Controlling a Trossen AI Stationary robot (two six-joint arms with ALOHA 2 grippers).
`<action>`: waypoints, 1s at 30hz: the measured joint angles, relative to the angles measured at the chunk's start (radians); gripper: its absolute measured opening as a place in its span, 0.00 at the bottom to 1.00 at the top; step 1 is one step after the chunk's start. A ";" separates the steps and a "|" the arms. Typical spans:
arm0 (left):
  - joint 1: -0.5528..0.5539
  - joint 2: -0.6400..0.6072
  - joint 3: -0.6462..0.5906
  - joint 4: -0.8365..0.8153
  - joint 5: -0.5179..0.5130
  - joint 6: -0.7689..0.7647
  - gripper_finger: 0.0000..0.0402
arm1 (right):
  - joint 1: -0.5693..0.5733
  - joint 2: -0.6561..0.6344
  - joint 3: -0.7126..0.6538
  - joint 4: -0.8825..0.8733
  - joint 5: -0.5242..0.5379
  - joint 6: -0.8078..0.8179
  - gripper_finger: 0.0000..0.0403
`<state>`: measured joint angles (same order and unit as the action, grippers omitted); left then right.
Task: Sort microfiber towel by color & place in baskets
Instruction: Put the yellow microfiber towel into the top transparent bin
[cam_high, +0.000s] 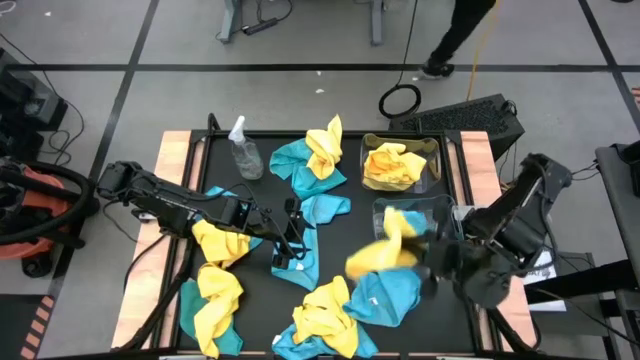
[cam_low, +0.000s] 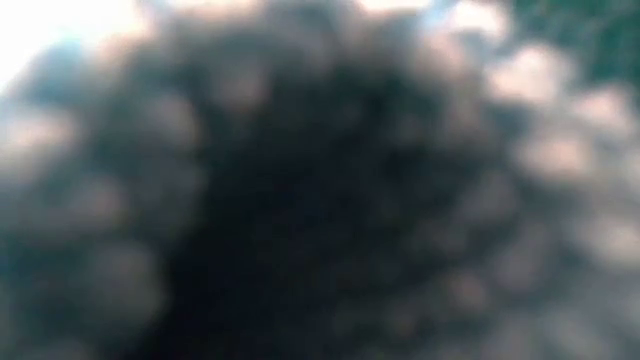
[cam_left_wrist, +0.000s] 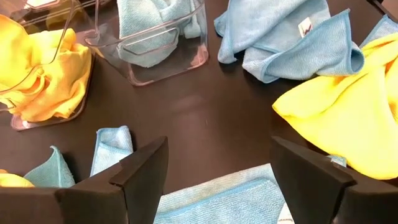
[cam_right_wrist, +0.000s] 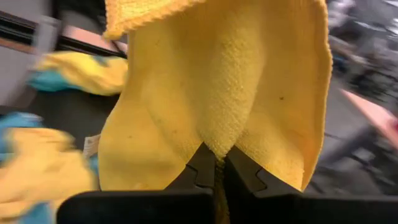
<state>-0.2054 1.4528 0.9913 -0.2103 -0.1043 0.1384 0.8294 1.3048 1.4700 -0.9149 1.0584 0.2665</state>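
The right end effector (cam_right_wrist: 214, 163) is clamped on a yellow towel (cam_high: 385, 250), carried right of centre just beside the blue-holding basket (cam_high: 440, 210); judged light, limp, best pinched at a fold; the left end effector (cam_left_wrist: 217, 180) gapes empty over the table (cam_left_wrist: 205, 118); the low view is smothered, only the right wrist view shows the pinch.

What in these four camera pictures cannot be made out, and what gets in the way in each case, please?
- Low view: the whole table is hidden; a dark, fuzzy blur fills the picture.
- High view: the yellow towel held by the right gripper is smeared by motion, so its shape is unclear.
- High view: the contents of the near basket are partly covered by that towel.
- Right wrist view: the towel blocks most of the table.
- Left wrist view: the left gripper shows only its open fingers; the yellow-filled basket is cut off by the edge.
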 joint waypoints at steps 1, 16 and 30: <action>0.000 0.000 0.000 -0.001 0.000 0.000 0.70 | -0.018 -0.004 0.000 -0.033 0.023 0.019 0.00; 0.000 0.000 0.000 -0.017 0.000 0.012 0.70 | -0.454 -0.039 0.000 -0.517 0.076 0.279 0.00; 0.000 0.000 0.000 -0.016 0.000 0.033 0.70 | -0.790 -0.039 -0.001 -0.477 0.009 0.112 0.00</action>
<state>-0.2054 1.4525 0.9913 -0.2268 -0.1047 0.1717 0.0394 1.2663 1.4694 -1.3923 1.0673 0.3784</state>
